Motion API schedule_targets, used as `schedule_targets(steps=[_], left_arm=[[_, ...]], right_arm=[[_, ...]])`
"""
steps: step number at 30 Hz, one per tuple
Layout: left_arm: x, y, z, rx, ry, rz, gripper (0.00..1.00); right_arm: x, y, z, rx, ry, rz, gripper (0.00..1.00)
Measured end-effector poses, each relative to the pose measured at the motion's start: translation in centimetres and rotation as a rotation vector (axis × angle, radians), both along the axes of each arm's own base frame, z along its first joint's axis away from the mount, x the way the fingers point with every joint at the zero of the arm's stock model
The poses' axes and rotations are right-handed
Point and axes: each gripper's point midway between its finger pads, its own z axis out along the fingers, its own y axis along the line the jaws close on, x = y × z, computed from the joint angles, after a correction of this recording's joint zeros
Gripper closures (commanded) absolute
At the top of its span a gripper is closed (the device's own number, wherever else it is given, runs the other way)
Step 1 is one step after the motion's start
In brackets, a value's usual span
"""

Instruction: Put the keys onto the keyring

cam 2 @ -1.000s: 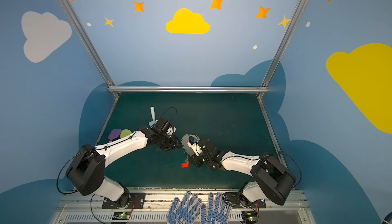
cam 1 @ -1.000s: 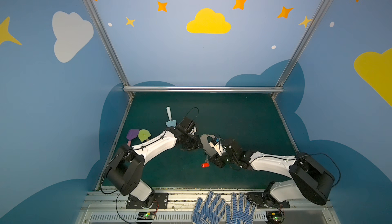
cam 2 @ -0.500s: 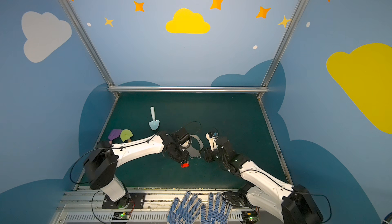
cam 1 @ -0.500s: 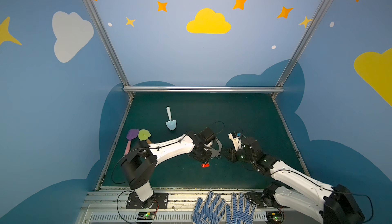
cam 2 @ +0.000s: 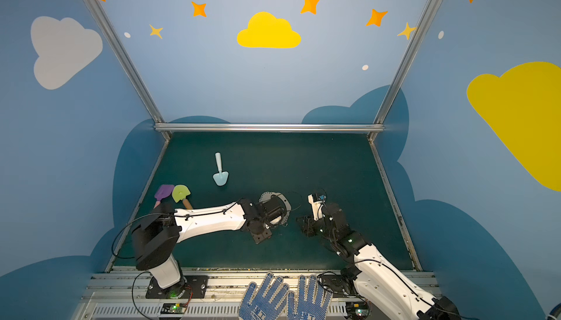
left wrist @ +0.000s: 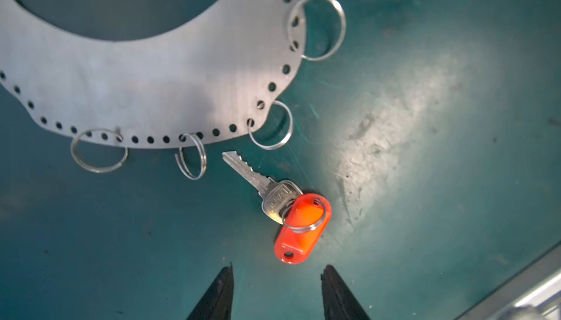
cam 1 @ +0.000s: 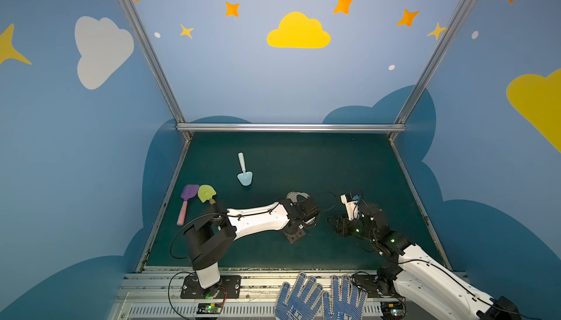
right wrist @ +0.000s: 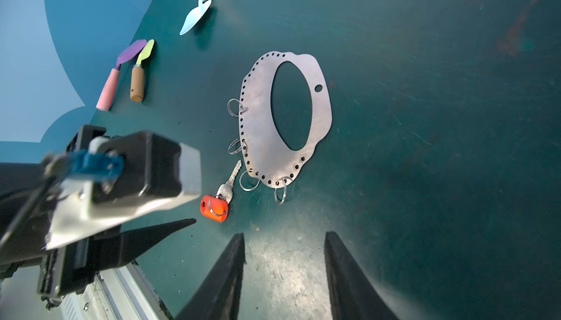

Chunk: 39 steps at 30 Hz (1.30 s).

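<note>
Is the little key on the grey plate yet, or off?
Off. The key lies flat on the mat beside the plate, threaded through none of its wire rings.

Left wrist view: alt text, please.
A silver key with a red-orange tag lies loose on the green mat beside the grey keyring plate, on none of its wire rings. The left end effector is open and empty.

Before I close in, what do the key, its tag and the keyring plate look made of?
The key looks like bare silver metal, shiny, with stamped lettering on its head. Its tag seems glossy red-orange plastic, moulded, showing a soft highlight. The keyring plate is flat grey sheet metal with a brushed, matte finish; steel or aluminium, I cannot tell.
</note>
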Motion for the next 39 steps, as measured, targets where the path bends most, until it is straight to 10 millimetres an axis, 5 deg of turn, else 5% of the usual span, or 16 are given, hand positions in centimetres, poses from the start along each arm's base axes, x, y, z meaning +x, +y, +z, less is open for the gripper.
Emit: schedule_targets(steps=[16, 31, 39], left_arm=[[0.1, -1.8, -0.1, -0.043, -0.051, -0.255, 0.53], [0.3, -2.0, -1.9, -0.024, -0.008, -0.262, 0.9], [0.7, -1.9, -1.4, -0.041, 0.0, -0.23, 0.96]], right_arm=[[-0.1, -0.4, 0.2, 0.026, -0.002, -0.01, 0.56], [-0.1, -0.5, 0.4, 0.043, 0.0, -0.015, 0.57], [-0.1, -0.5, 0.3, 0.046, 0.004, -0.014, 0.57]])
